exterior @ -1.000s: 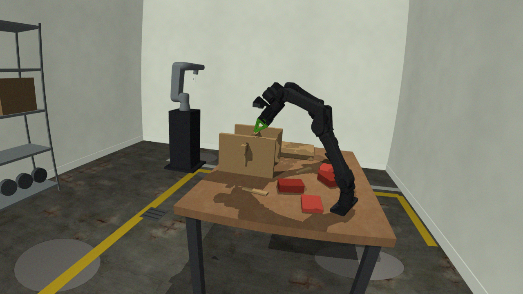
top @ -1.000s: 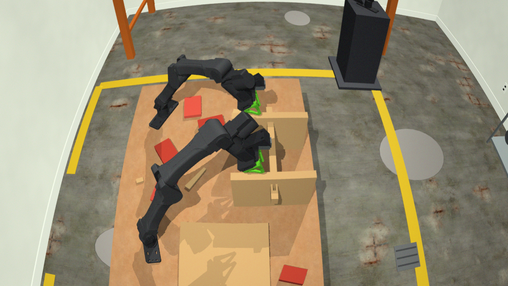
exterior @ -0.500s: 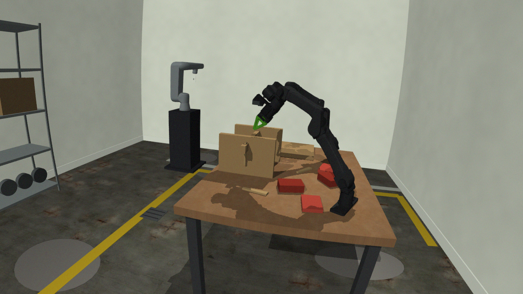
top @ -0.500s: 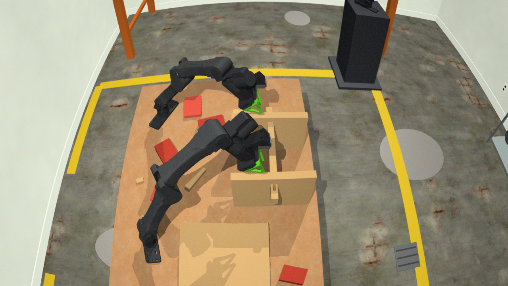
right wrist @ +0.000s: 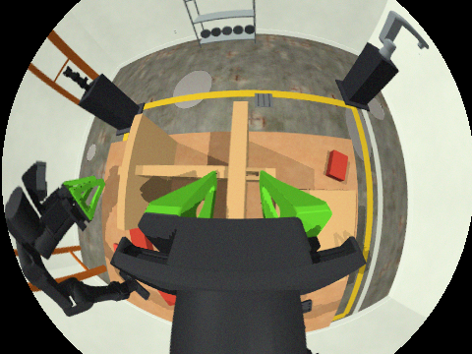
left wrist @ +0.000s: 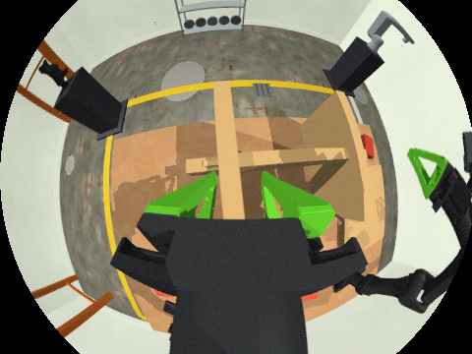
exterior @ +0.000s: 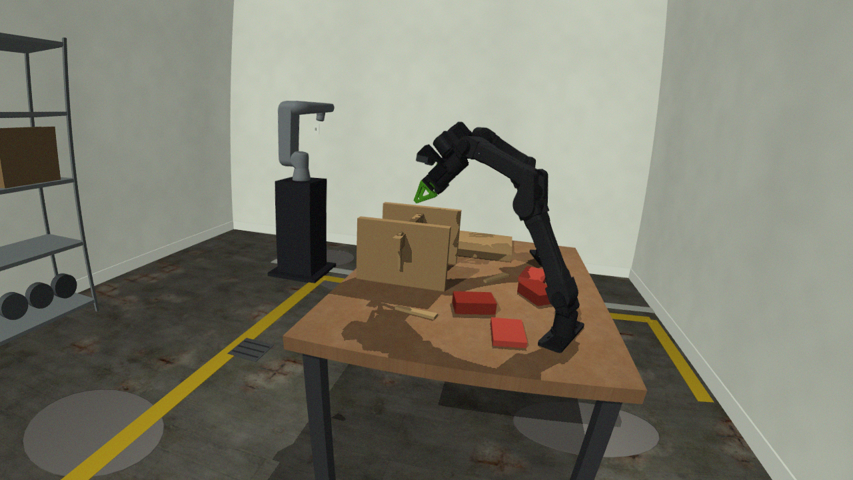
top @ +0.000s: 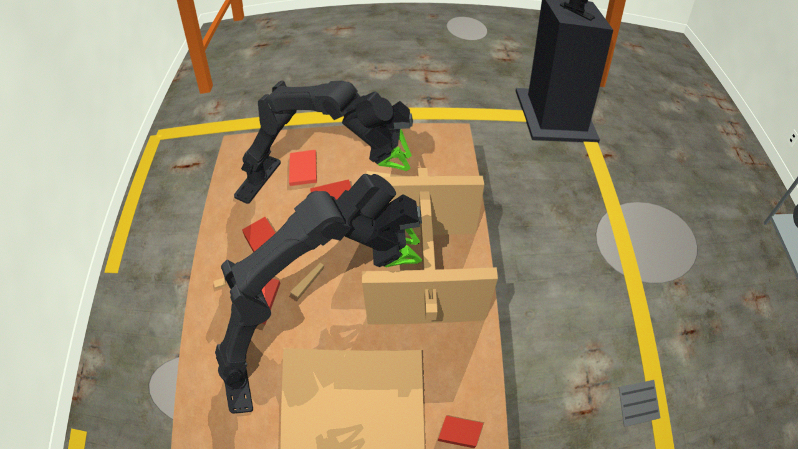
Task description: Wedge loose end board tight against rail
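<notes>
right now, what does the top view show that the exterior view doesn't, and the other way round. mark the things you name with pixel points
Only the top view: the right hand (top: pixel 419 252) (left wrist: pixel 410 150) (right wrist: pixel 238 176), hidden in the exterior, and the orange posts (top: pixel 195 50) (left wrist: pixel 86 315) (right wrist: pixel 88 273).

Only the exterior view: the gray arm (exterior: pixel 289 134) (left wrist: pixel 377 25) (right wrist: pixel 391 30) on its pedestal, the brown box (exterior: pixel 29 155) on the shelf, and the table legs (exterior: pixel 318 400).

Both: the end boards (top: pixel 390 301) (exterior: pixel 378 263) (left wrist: pixel 229 147) (right wrist: pixel 237 147), red blocks (top: pixel 302 167) (exterior: pixel 508 332) (left wrist: pixel 368 147) (right wrist: pixel 337 165) and the left hand (top: pixel 409 160) (exterior: pixel 416 201) (left wrist: pixel 239 176) (right wrist: pixel 99 179).
</notes>
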Available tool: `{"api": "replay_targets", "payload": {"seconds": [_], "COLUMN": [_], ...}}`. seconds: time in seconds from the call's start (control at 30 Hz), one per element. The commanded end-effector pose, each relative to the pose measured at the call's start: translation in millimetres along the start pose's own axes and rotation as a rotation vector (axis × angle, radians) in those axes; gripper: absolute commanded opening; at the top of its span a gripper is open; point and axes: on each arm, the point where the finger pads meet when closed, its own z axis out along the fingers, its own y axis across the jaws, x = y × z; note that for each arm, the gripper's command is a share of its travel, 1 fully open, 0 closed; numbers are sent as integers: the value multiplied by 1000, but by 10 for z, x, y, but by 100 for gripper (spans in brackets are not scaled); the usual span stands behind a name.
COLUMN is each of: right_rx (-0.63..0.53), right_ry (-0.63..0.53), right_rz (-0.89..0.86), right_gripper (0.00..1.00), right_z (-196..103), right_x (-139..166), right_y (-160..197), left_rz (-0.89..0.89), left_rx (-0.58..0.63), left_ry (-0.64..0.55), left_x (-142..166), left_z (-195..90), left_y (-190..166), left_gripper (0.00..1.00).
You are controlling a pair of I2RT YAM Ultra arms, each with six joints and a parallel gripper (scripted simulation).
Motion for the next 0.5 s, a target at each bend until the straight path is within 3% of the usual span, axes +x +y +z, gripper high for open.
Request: {"api": "replay_targets", "payload": {"seconds": [0.0,0.03,0.1,0.17,0.2,0.23,0.3,0.37,0.4,0.47], "right_rx": [-90,-110,-135,-159,-168,-182,-182,-221,-225,-232], "right_ry": [-227,-291,-390,-477,-522,-590,-590,-788,-829,-926], "right_rz": [6,10,19,10,7,16,16,23,17,18], "right_gripper": [44,44,44,44,44,44,44,44,44,44], "right_z": [-302,-544,-980,-1016,-1060,-1536,-1536,-2291,-2425,-2923], "right_x": [-522,-639,-878,-1042,-1132,-1219,-1219,-1416,-1430,-1508], "right_y": [-4,-45,-83,-108,-117,-194,-194,-315,-355,-444], "left_rz": [-2,3,13,9,6,21,21,36,28,40], "left_rx": [105,123,157,182,191,208,208,239,270,289], "left_ry": [-231,-271,-343,-421,-455,-486,-486,-564,-677,-749], "left_x": [-516,-556,-731,-880,-910,-928,-928,-1064,-1111,-1242], "left_z": [-346,-527,-589,-1119,-1251,-1220,-1220,-1292,-1946,-2072], "left_y": [-70,-48,-109,-49,-41,-39,-39,-101,26,4], "left_gripper": [46,46,46,46,46,46,46,46,46,46]}}
